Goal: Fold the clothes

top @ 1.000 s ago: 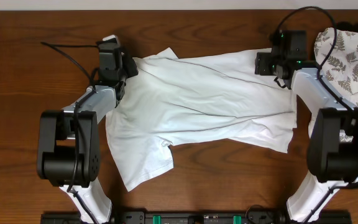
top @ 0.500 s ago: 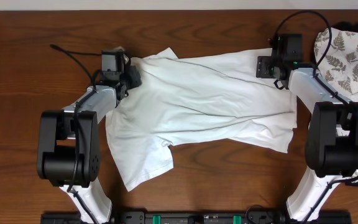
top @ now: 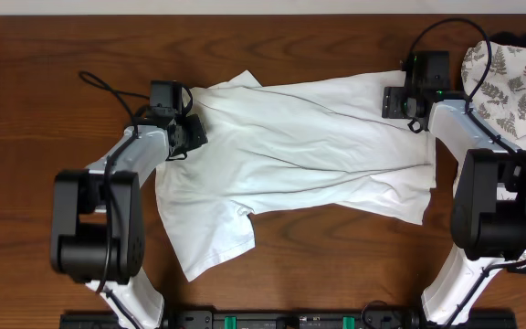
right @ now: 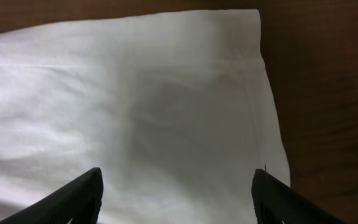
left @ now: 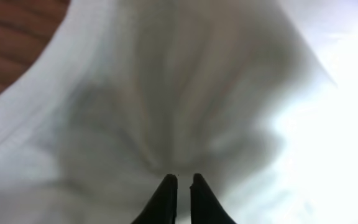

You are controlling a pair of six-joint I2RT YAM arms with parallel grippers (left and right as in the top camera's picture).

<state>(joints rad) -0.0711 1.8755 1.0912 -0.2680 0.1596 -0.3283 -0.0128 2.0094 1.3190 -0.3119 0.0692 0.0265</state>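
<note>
Left claw (left: 183,180) closing on T-shirt (top: 309,146); right claw (right: 176,177) agape

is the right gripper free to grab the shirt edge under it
Probably yes: the right gripper hangs open above the shirt near its corner, and nothing lies on the shirt beneath it. The leaf-print cloth sits off to the side.

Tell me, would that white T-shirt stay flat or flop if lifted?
Probably floppy: the T-shirt lies creased and bunches into folds at the left gripper. Likely light, since it looks like thin cloth. Pushed, it would probably wrinkle rather than slide whole.
</note>
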